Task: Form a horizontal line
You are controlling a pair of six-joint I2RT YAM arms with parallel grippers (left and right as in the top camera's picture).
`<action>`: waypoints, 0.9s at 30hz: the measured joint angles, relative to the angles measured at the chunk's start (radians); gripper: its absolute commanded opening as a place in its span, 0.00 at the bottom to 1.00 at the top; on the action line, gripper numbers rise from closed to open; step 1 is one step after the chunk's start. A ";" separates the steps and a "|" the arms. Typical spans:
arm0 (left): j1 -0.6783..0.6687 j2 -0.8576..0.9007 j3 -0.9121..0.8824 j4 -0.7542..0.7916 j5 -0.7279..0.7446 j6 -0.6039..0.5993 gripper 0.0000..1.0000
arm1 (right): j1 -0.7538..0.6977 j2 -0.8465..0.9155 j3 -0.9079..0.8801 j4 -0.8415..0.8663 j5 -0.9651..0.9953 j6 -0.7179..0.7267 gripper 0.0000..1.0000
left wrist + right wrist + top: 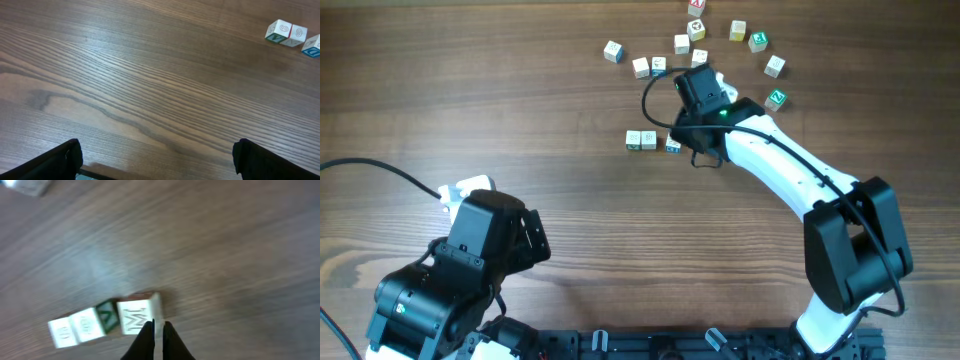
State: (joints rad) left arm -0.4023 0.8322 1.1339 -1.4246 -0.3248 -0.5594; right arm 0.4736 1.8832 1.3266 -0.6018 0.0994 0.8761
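Note:
The row of three white letter cubes (648, 140) lies left of my right gripper. In the right wrist view the cubes (87, 325) run left to right, with a green mark between the middle cube and the M cube (137, 314). The M cube sits slightly out of line with the other two. My right gripper (158, 330) is shut and empty, its tips at the M cube's right edge; in the overhead view it (688, 143) partly covers that cube. My left gripper (157, 165) is open and empty, high over bare wood at the near left. The row also shows in the left wrist view (295, 35).
Several loose cubes with yellow, green and red faces are scattered at the back, around (696, 29), from one at the left (613, 51) to one at the right (777, 98). A black cable (655, 95) loops from the right wrist.

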 measured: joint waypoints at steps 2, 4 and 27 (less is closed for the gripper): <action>0.000 0.000 0.000 0.000 0.000 0.000 1.00 | 0.000 0.011 0.000 -0.011 0.019 0.014 0.08; 0.000 0.000 0.000 0.000 0.000 0.000 1.00 | 0.000 0.034 0.000 -0.012 0.027 0.021 0.08; 0.000 0.000 0.000 0.000 0.000 0.000 1.00 | 0.000 0.127 -0.008 0.083 -0.066 -0.138 0.07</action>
State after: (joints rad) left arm -0.4023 0.8322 1.1339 -1.4250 -0.3248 -0.5598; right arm 0.4736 2.0106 1.3182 -0.5186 0.0330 0.7383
